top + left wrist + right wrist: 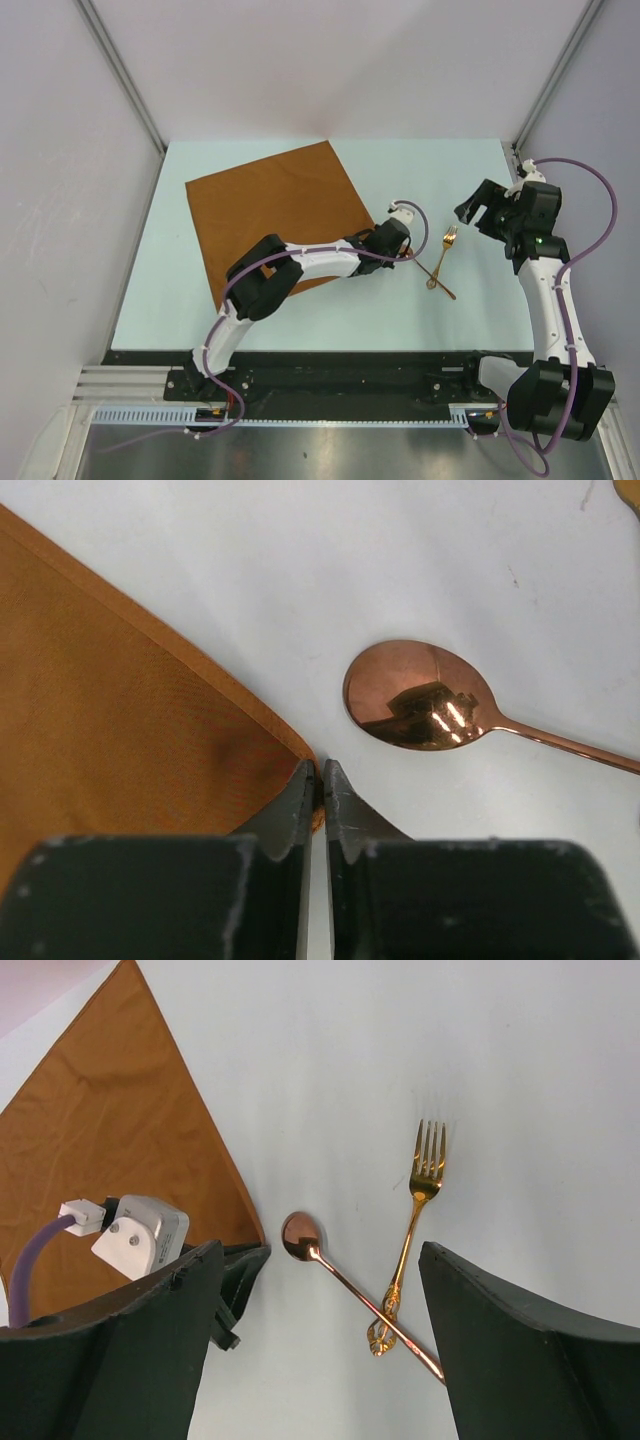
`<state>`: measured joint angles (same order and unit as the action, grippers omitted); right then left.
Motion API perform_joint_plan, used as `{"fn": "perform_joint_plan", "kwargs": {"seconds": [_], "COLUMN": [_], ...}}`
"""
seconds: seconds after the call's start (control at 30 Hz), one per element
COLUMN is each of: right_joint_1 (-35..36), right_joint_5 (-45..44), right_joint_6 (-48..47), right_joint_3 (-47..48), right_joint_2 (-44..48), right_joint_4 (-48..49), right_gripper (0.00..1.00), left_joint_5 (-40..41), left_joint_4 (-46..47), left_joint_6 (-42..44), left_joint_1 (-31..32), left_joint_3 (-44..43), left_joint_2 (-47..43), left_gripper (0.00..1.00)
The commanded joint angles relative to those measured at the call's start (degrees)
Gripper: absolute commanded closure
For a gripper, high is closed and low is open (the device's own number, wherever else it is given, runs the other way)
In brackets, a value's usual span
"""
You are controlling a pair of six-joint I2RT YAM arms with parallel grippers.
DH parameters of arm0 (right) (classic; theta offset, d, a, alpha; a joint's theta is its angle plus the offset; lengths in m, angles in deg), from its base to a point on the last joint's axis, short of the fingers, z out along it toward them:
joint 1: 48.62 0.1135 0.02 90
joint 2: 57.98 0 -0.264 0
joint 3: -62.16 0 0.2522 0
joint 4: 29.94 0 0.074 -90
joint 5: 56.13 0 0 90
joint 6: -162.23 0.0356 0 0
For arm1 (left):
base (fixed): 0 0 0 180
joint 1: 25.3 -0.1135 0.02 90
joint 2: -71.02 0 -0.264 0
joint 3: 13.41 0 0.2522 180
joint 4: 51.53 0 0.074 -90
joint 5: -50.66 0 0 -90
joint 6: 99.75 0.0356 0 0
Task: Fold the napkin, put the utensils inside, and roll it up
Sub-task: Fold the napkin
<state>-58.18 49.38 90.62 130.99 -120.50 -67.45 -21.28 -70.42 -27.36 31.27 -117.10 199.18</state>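
Observation:
The rust-orange napkin (pixel 275 215) lies flat on the table's left half, one corner pointing right. My left gripper (pixel 392 243) is down at that corner. In the left wrist view its jaws (pixel 320 780) are shut on the napkin's corner (pixel 120 740), with a sliver of cloth between the tips. The copper spoon (pixel 420 695) lies just right of the corner, bowl toward the cloth. The spoon (pixel 300 1235) crosses the handle of a gold fork (pixel 415 1210). My right gripper (pixel 480 215) hovers open above the table, right of the fork (pixel 443 255).
The pale table (pixel 330 310) ends in grey walls with metal posts at the back corners. The left arm's elbow lies over the napkin's near edge. A black rail runs along the near edge by the arm bases.

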Motion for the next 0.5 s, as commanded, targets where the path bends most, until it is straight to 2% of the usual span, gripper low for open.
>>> {"fn": "perform_joint_plan", "kwargs": {"seconds": [0.0, 0.03, 0.47], "right_joint_1": [-0.28, -0.37, -0.46], "right_joint_5": [0.4, 0.31, -0.57], "right_joint_6": [0.15, 0.07, -0.29], "right_joint_3": [0.57, 0.57, 1.09], "right_joint_2": [1.61, 1.61, 1.61], "right_joint_4": [0.46, 0.46, 0.19], "right_gripper": [0.15, 0.15, 0.15], "left_joint_5": [-3.38, -3.91, -17.62], "left_joint_4": [-6.22, -6.04, 1.43], "left_joint_6": [-0.94, -0.85, -5.68], "left_joint_1": [0.29, 0.29, 0.64], "left_joint_3": [3.53, 3.71, 3.8], "left_joint_2": [-1.15, -1.33, -7.22], "left_gripper": [0.96, 1.0, 1.0]}}
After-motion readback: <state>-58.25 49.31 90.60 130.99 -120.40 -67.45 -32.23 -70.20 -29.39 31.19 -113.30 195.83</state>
